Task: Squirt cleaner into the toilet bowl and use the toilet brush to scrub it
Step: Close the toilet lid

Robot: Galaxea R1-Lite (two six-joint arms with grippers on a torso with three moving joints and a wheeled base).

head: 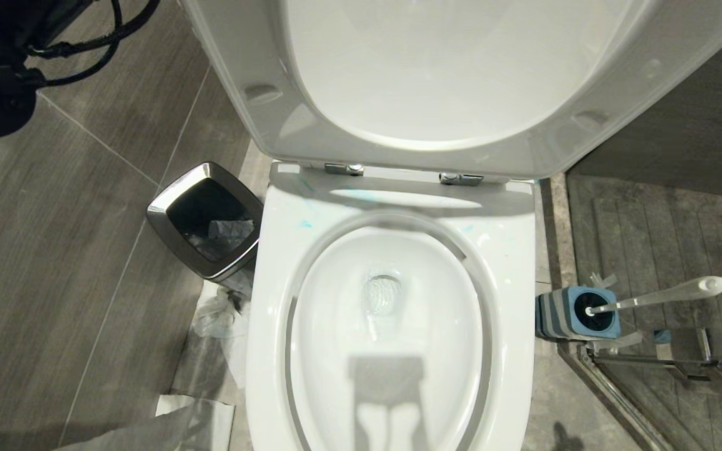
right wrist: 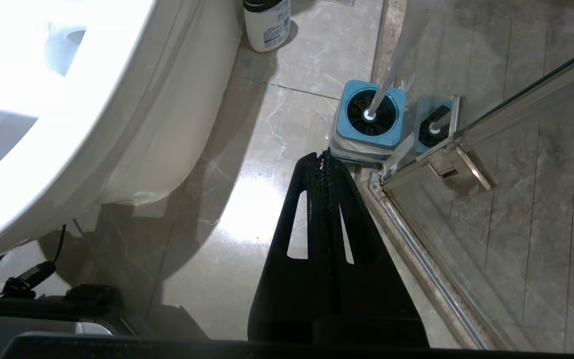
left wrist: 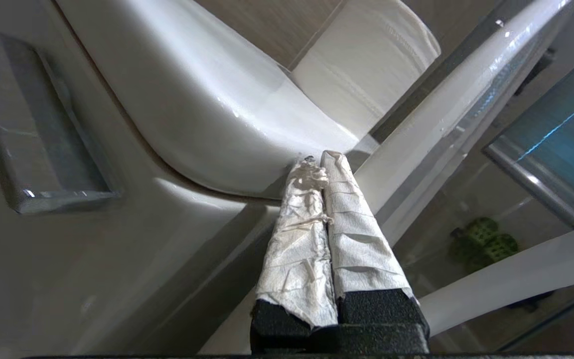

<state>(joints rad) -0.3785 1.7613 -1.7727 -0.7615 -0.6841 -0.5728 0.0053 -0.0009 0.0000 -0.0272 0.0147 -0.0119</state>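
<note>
Lid up, toilet bowl (head: 392, 326) mid-frame, faint turquoise cleaner (head: 305, 223) streaks on its rim.
Left gripper (left wrist: 319, 158), paper-wrapped fingers pressed together, empty by white porcelain; right gripper (right wrist: 323, 155) closed, empty, aimed at the toilet brush (head: 662, 294) parked in its blue holder (head: 577, 313), right edge, within reach.

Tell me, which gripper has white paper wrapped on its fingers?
The left gripper. Its shut fingers are wrapped in crinkled white paper, while the right gripper has bare black fingers.
</note>
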